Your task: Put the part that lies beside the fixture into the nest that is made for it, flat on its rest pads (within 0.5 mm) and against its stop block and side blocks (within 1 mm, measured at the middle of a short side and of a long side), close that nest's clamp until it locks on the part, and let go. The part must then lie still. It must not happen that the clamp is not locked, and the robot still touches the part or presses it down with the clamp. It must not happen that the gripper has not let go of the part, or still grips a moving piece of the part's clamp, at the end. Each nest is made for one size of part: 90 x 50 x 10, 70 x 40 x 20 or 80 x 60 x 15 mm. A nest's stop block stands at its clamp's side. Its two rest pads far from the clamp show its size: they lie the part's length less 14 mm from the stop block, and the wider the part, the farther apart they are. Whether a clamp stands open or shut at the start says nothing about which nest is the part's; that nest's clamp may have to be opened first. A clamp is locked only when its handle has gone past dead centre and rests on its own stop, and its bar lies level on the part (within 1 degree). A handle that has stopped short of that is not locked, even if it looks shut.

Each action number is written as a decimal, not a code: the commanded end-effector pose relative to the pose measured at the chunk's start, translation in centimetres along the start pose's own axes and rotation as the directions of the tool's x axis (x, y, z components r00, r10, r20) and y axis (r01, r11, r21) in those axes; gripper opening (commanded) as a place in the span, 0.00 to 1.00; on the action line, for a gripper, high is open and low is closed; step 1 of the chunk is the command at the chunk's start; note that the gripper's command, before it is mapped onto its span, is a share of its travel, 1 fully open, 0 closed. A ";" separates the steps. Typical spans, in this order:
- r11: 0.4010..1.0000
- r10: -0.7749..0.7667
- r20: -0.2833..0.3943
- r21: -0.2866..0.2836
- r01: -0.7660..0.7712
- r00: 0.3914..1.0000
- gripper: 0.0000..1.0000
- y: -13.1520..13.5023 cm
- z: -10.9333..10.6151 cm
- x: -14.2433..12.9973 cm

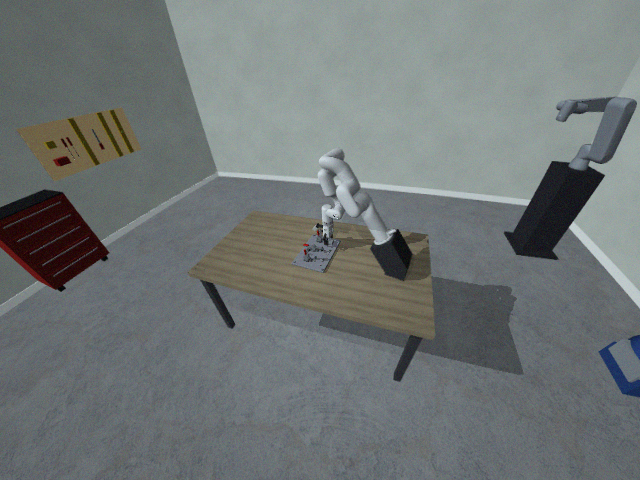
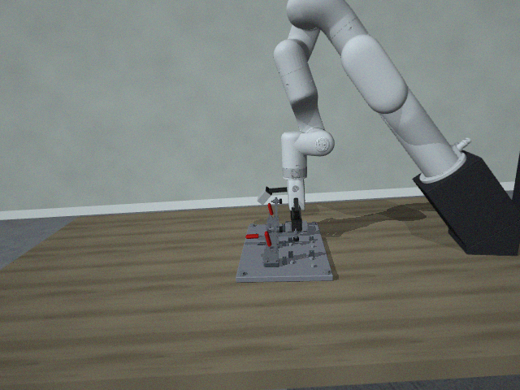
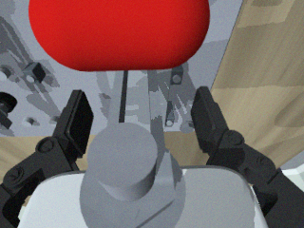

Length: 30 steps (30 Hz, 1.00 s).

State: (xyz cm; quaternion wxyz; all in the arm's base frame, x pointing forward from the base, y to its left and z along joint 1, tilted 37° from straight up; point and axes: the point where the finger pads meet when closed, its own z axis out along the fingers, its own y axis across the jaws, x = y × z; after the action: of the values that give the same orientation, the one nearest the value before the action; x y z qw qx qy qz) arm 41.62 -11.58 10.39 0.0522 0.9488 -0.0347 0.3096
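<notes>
A pale green-grey wall (image 1: pixel 387 93) (image 2: pixel 126 105) rises behind a wooden tabletop (image 1: pixel 248 268) (image 2: pixel 146 318) (image 3: pixel 266 62) with dark striping in its grain. What looks like the grey part (image 2: pixel 288 227) lies at the far end of the fixture plate (image 1: pixel 310 267) (image 2: pixel 285 275) (image 3: pixel 223 24), low by the pincer (image 1: pixel 328 240) (image 2: pixel 296 228) (image 3: pixel 142 101); whether it sits flat or touches its stops is too small to tell. The pincer is open, pointing down, its two black fingers standing wide apart with nothing gripped. Between them, in the wrist view, run narrow grey bars, and nearer the camera stands a round grey knob (image 3: pixel 122 159). A big red grip fills the top of that view; I cannot tell which clamp it belongs to. From the side, the far red handle (image 2: pixel 270 209) and the near red handle (image 2: pixel 267 238) both stand steeply, slightly tilted, while the middle red handle (image 2: pixel 252 236) lies nearly level, sticking out to the side. Small pads and blocks dot the plate beside the clamps. The white arm (image 1: pixel 351 198) (image 2: pixel 374 73) bends over from its black base (image 1: pixel 385 258) (image 2: pixel 474 210) on the same table. Farther off are a red tool chest (image 1: pixel 51 237) and a grey arm (image 1: pixel 612 129) on a dark stand (image 1: pixel 547 211).
</notes>
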 end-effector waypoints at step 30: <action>1.000 0.000 -0.002 -0.001 0.000 1.000 1.00 0.0 -5.5 0.1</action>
State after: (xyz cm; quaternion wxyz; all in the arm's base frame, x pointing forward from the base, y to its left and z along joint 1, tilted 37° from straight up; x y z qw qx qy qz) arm 39.11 -11.04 13.84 0.0615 0.9467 -0.0377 0.3139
